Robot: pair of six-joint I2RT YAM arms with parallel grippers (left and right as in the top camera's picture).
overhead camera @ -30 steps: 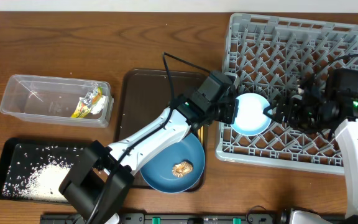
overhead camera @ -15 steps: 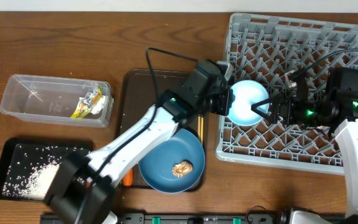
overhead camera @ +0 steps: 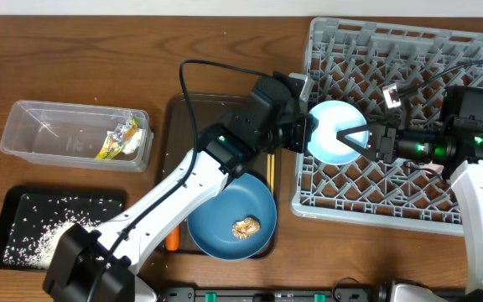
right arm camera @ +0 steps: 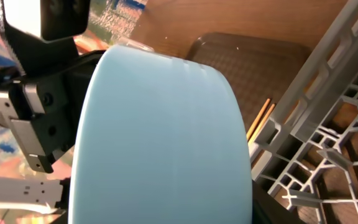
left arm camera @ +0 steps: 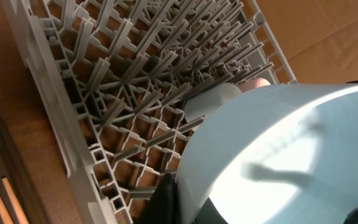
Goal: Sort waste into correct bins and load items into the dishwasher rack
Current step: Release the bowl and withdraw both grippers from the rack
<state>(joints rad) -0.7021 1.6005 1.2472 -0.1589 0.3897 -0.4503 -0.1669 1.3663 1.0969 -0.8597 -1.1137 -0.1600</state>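
The light blue bowl [overhead camera: 329, 138] [left arm camera: 278, 155] [right arm camera: 160, 137] hangs tilted on edge over the left part of the grey dishwasher rack [overhead camera: 409, 59] [left arm camera: 135, 81] [right arm camera: 334, 112]. My left gripper [overhead camera: 308, 139] [left arm camera: 185, 208] is shut on its left rim. From the right, my right gripper [overhead camera: 348, 138] [right arm camera: 166, 211] reaches across the bowl, its fingers pressed against both sides. The blue plate [overhead camera: 225, 226] holds a brown food lump [overhead camera: 246, 226]. Wooden chopsticks [overhead camera: 268, 172] [left arm camera: 2, 199] [right arm camera: 261, 118] lie beside the plate. An orange carrot [overhead camera: 172, 241] peeks out at the plate's left edge.
A clear tub [overhead camera: 74, 134] at the left holds a yellow-green wrapper [overhead camera: 117, 138]. The black tray [overhead camera: 15, 205] below it holds rice [overhead camera: 53, 239]. The dark brown serving tray [overhead camera: 191, 117] [right arm camera: 247, 56] lies under the plate. Cables run above both arms.
The left arm has carried the bowl slightly up and left over the rack. The right gripper has reached left onto the bowl and its jaws have narrowed around it.
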